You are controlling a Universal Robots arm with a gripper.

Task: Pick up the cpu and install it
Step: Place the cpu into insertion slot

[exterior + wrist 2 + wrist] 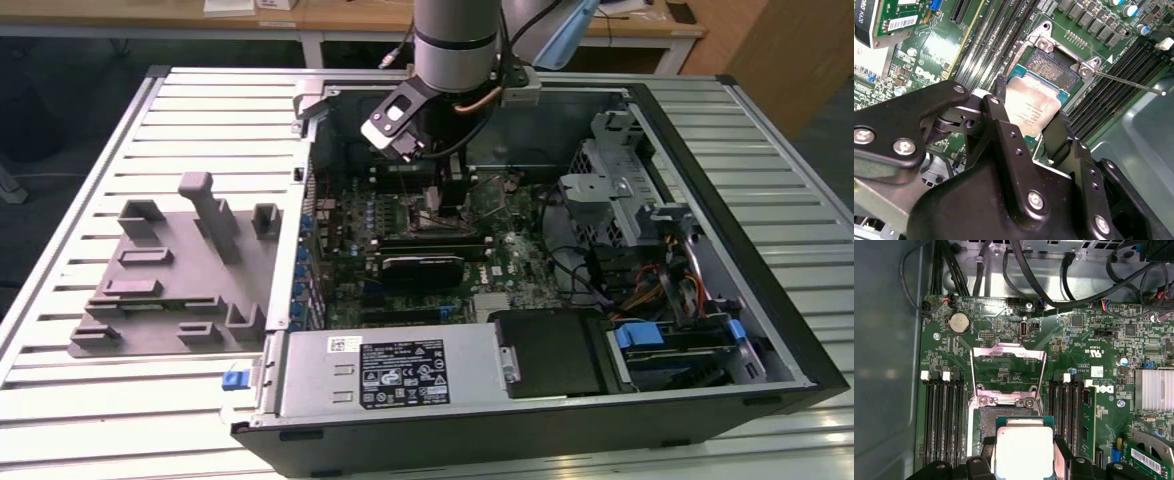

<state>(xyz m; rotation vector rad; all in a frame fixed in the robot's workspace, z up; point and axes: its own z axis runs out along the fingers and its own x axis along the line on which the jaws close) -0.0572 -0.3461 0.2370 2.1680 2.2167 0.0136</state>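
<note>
The cpu (pixel 1030 106), a small square chip with a pale metal top on a green board, sits between my gripper's (pixel 1029 112) two black fingers (pixel 1000 92), which are shut on two of its opposite edges. In the first wrist view the cpu (pixel 1024 452) hangs just over the open black socket (pixel 985 424), partly covering it, and the socket's metal load plate (pixel 1007 354) stands flipped up. In the exterior view my gripper (pixel 435 196) reaches down into the open computer case over the motherboard (pixel 501 255).
A thin metal lever (pixel 1134 83) sticks out beside the socket. Memory slots (pixel 943 420) flank it on both sides, and black cables (pixel 1044 290) run along the board's edge. A power supply (pixel 387 370) and a grey fixture (pixel 174 270) lie toward the exterior view's left.
</note>
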